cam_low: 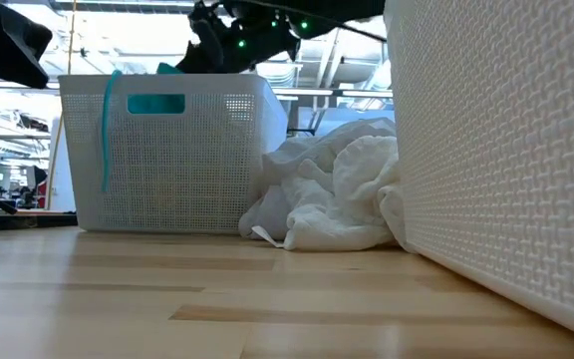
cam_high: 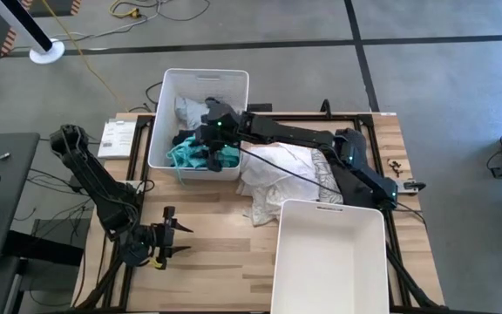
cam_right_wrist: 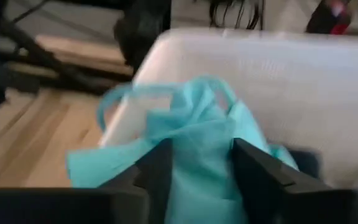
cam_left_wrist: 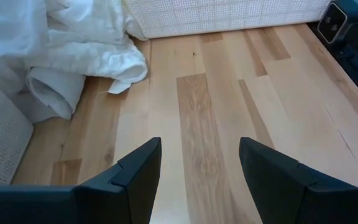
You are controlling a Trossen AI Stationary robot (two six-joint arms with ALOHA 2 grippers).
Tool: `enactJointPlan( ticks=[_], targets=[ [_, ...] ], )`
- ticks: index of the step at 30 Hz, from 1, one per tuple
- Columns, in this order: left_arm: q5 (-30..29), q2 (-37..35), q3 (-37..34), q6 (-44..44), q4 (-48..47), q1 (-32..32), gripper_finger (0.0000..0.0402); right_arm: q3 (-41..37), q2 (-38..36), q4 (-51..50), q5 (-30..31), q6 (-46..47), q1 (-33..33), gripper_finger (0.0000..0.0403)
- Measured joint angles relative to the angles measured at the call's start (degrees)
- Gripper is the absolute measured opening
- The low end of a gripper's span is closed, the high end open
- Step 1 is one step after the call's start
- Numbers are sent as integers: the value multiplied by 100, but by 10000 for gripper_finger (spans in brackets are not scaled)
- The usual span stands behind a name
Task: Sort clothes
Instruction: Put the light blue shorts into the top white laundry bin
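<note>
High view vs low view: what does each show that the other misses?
Only the high view: the left gripper open over bare table, and the right gripper inside the far bin on the teal garment. Only the low view: how far the teal strap hangs down that bin's wall. Both: the white clothes pile between the bins.

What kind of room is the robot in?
Probably a lab or workshop. The table stands on a bare grey floor marked with dark tape lines, loose cables trail across it, and ceiling beams and pipes show behind.
</note>
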Motion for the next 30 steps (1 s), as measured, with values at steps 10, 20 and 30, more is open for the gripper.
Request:
enactJointPlan(
  ticks=[10, 20, 30],
  targets=[
    [-15, -2, -2, 45, 32, 127, 213, 16, 561, -71, 53, 437, -361, 45],
    [4, 0, -2, 22, 23, 125, 213, 23, 790, -103, 439, 1389, -624, 15],
    [30, 0, -2, -80, 8, 125, 213, 25, 504, 56, 710, 852, -423, 61]
  ],
)
